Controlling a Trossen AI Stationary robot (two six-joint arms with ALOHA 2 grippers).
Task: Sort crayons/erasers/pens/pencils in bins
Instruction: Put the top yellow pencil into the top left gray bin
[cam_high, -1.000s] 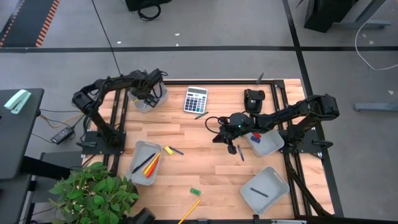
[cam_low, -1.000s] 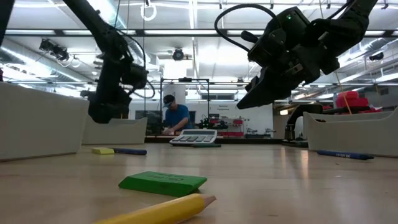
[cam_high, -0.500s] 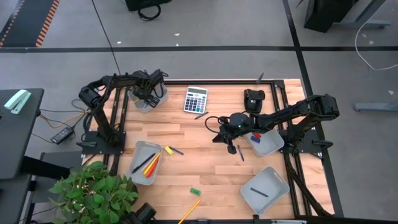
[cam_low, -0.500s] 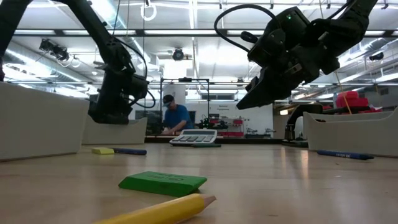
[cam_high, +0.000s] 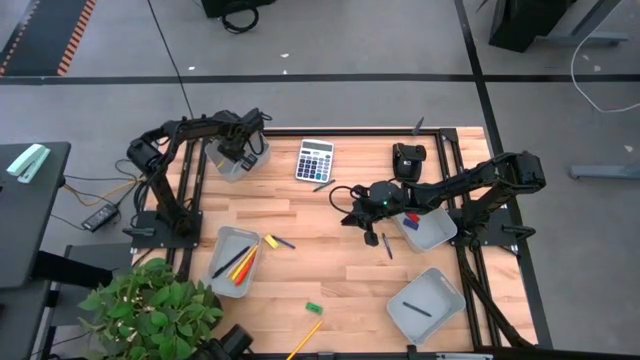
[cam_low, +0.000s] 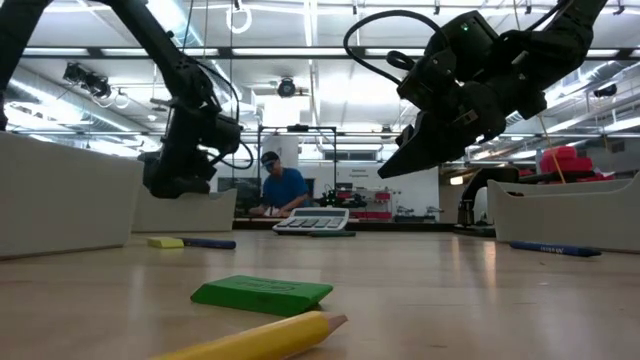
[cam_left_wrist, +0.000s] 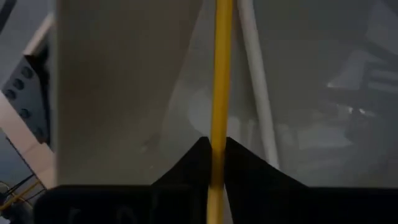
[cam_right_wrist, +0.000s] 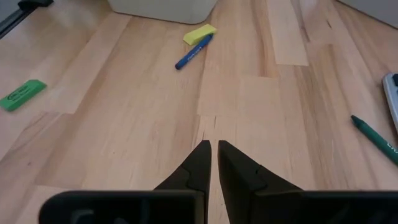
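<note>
My left gripper (cam_left_wrist: 214, 140) reaches down into the far-left bin (cam_high: 240, 160) and is shut on a long yellow pencil (cam_left_wrist: 221, 74). A pale white pencil (cam_left_wrist: 255, 87) lies beside it on the bin floor. My right gripper (cam_right_wrist: 214, 144) hangs shut and empty above the bare table at centre right (cam_high: 352, 216). One dark pen lies on the wood just nearer than it. The near-left bin (cam_high: 222, 240) holds crayons and a pen. The right bin (cam_high: 435, 235) holds red and blue erasers. My left gripper pinches the yellow pencil's shaft (cam_left_wrist: 217, 127) between its two fingers. The fingers come steeply from above, and the pencil runs on past the fingertips over the bin floor. Whether it is lifted clear of the floor, I cannot tell.
A yellow eraser (cam_right_wrist: 199, 33) and a blue pen (cam_right_wrist: 194, 51) lie near the near-left bin. A green eraser (cam_low: 262, 293) and a yellow pencil (cam_low: 260, 340) lie by the near edge. At the back stand a calculator (cam_high: 314, 159), a green pen (cam_right_wrist: 373, 134) and a black device (cam_high: 408, 160). The near-right bin (cam_high: 440, 285) holds one pen.
My left gripper has sunk a little lower into the far-left bin, and its arm has shifted slightly. My right gripper has kept still.
</note>
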